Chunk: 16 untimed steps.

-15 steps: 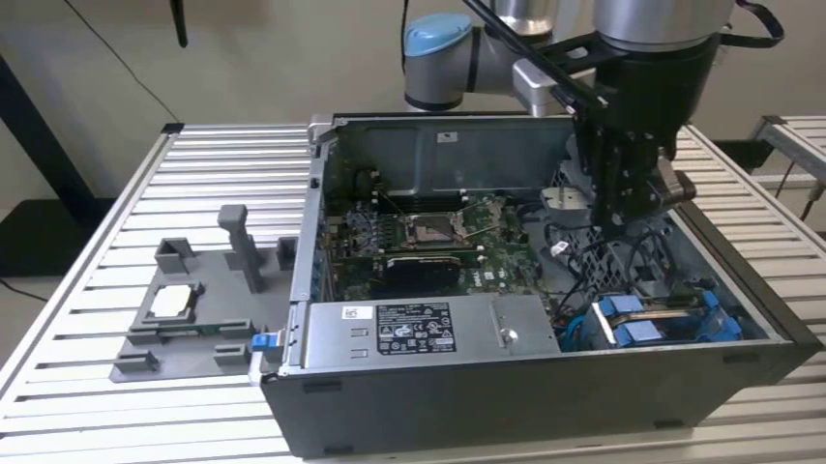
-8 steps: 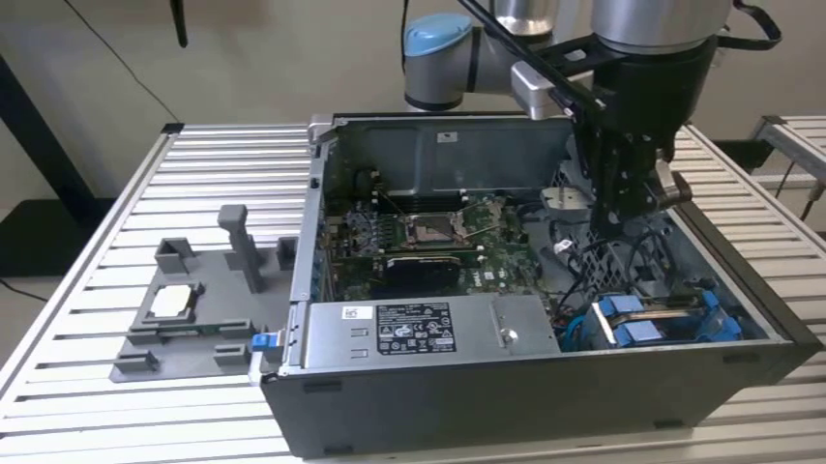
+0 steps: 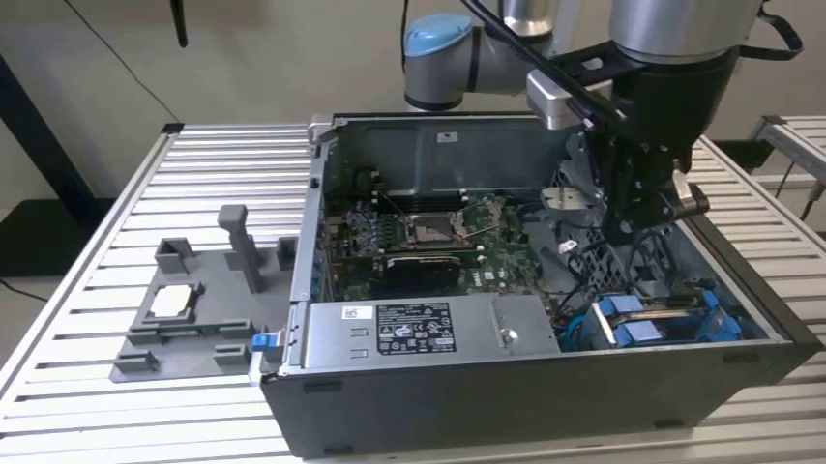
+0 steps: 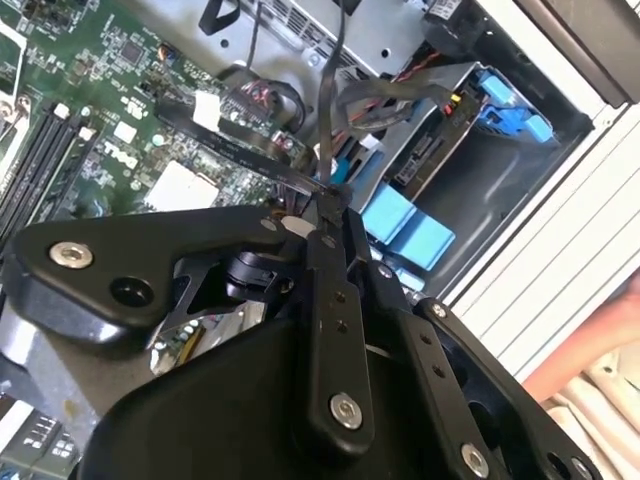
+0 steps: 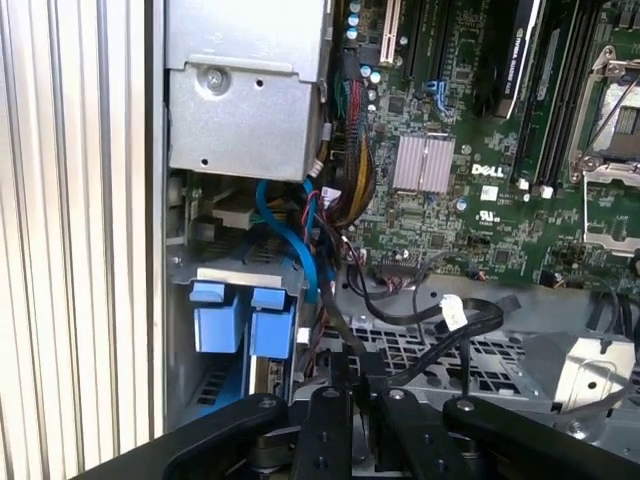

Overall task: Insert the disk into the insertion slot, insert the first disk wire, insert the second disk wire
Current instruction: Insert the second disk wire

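Exterior view: black gripper is hanging inside dark computer case, pinching thin black wire.
Disk: blue-framed silver hard drive is sitting in grey sheet-metal bay, at 4 o'clock.
Handling: wire is probably limp; gripping near its plug seems best.

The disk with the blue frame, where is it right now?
The disk sits inside the insertion slot at the exterior view's right end of the computer case, next to the silver power-supply box, below the gripper.

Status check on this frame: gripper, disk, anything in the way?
Gripper shut on a black wire inside the case. Disk seated in insertion slot. Loose cables crowd the bay.
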Motion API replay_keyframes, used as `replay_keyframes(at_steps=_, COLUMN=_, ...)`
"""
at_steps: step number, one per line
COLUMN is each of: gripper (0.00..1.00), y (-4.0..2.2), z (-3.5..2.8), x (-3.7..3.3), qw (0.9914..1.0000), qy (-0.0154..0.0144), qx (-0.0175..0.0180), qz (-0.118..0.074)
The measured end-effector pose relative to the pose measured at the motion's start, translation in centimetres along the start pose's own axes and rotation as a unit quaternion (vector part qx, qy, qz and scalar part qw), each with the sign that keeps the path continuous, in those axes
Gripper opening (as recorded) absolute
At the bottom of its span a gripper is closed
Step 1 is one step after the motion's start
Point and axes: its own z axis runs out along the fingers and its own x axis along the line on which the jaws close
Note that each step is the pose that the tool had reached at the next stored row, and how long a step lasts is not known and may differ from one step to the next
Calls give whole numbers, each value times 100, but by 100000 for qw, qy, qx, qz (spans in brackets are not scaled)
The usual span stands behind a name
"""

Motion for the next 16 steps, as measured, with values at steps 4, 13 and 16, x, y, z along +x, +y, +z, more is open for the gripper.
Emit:
replay_keyframes(at_steps=4, gripper=16, y=-83, z=25, x=51, qw=99995, qy=-87, qx=-953, qz=11)
replay_keyframes(at_steps=13, gripper=16, y=-245, z=86, x=166, qw=99942, qy=-316, qx=-3395, qz=40)
replay_keyframes(at_steps=16, gripper=16, y=-294, z=106, x=209, qw=99919, qy=-375, qx=-3996, qz=49)
